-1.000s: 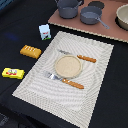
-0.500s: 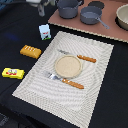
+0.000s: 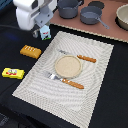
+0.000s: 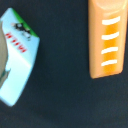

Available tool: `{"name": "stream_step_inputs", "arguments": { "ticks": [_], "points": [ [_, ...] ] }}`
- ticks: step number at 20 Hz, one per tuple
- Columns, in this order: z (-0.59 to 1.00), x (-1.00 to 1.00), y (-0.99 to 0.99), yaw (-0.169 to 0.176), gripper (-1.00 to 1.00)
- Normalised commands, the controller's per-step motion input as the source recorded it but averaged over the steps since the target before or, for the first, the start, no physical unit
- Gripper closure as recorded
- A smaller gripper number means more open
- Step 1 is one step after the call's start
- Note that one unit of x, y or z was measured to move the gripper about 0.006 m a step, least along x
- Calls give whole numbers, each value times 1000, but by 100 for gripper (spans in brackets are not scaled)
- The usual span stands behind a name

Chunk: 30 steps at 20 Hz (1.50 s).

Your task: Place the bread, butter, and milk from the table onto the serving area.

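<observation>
The gripper (image 3: 41, 31), its jaws wide open, hangs over the milk (image 3: 46, 33) near the desk's far edge, just off the mat (image 3: 95, 95); bread (image 3: 30, 51) and butter (image 3: 12, 73) lie unserved. A descent and grasp on the carton looks next.

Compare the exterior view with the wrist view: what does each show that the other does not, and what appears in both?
Only the exterior view shows the butter, the serving area with its plate and cutlery, the grey pots, and the robot arm above the milk. Only the wrist view shows the milk's printed label up close and the pale scored lines on the bread clearly; part of a pincer finger is visible there. Both show the milk and the bread, lying apart on the dark table.
</observation>
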Motion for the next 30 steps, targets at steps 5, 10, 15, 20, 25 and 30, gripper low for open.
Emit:
{"name": "stream_step_inputs", "arguments": {
  "ticks": [5, 10, 15, 20, 25, 30],
  "points": [
    [-545, -346, -250, 11, -100],
    [-508, -327, -84, 37, -100],
    [-501, -314, -96, 32, -100],
    [-451, -301, -6, 45, -100],
    [-438, -265, 0, 59, 100],
    [-315, -170, 0, 52, 100]
  ]
}}
